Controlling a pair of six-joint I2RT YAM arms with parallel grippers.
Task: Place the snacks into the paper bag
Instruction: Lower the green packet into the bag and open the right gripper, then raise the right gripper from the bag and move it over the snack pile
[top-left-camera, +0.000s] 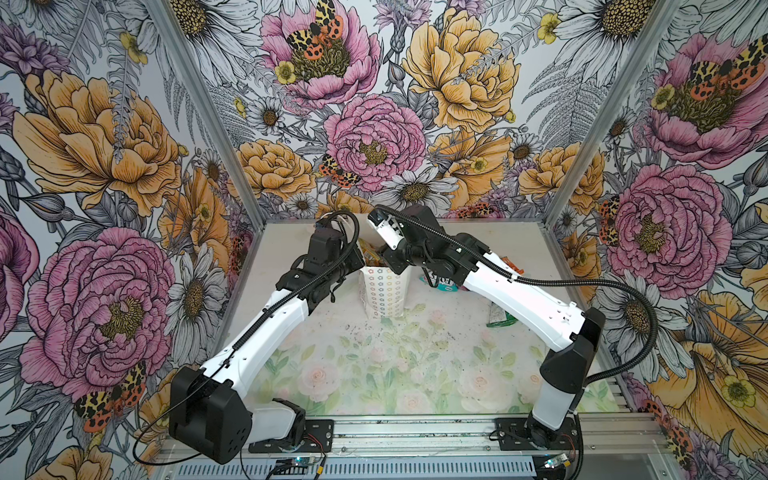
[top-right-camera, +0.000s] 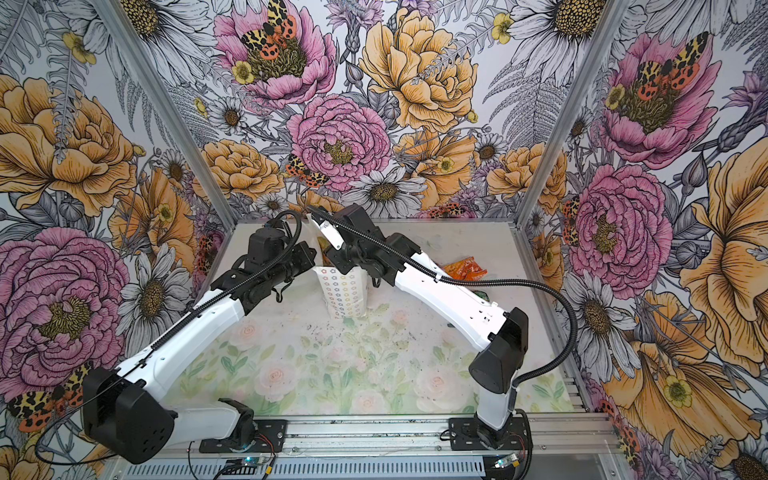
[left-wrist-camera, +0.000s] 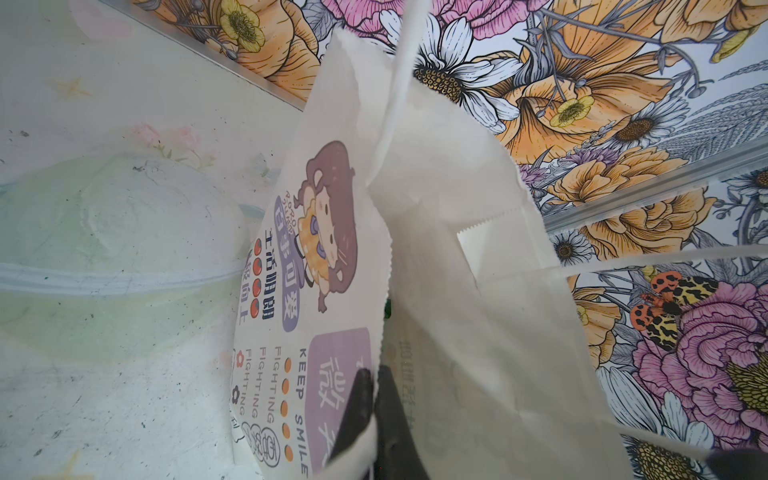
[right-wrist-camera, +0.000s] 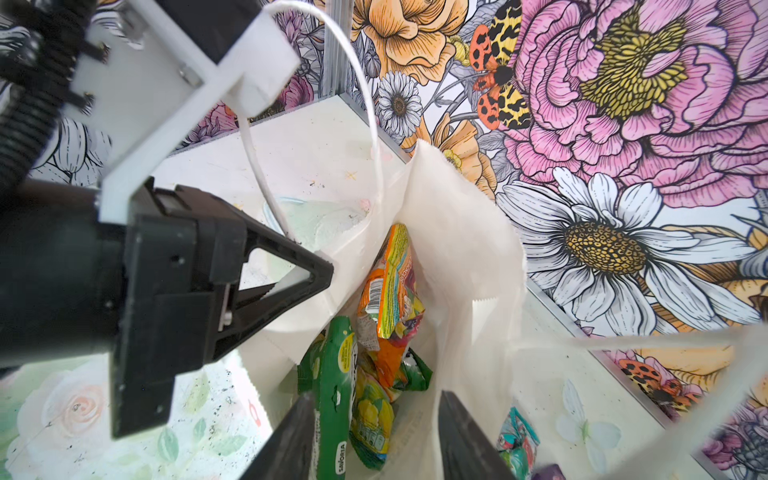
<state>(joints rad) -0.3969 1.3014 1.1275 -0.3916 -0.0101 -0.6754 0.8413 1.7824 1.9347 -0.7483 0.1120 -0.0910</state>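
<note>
**While the left gripper (left-wrist-camera: 374, 388) pinches the paper bag (top-left-camera: 384, 297), the right gripper (right-wrist-camera: 378, 395) gapes above it**

Where both top views centre, we see the paper bag upright between the two arms. The left gripper is clamped on its rim. At the bottom of the right wrist view, we find the right gripper's jaws apart and empty over a green packet (right-wrist-camera: 332, 374) and an orange packet (right-wrist-camera: 390, 282) inside the bag. A teal packet (top-left-camera: 440, 283) lies on the table (top-left-camera: 374, 365), right of the bag.

The paper bag (top-left-camera: 386, 297) stands on the worktop (top-left-camera: 374, 365). Inside it lie several snacks (right-wrist-camera: 390, 291). More packets (top-right-camera: 465, 268) lie on the worktop right of the bag. The left hand (right-wrist-camera: 328, 272) is at the bag's left rim, the right hand (right-wrist-camera: 376, 415) above its mouth.
</note>
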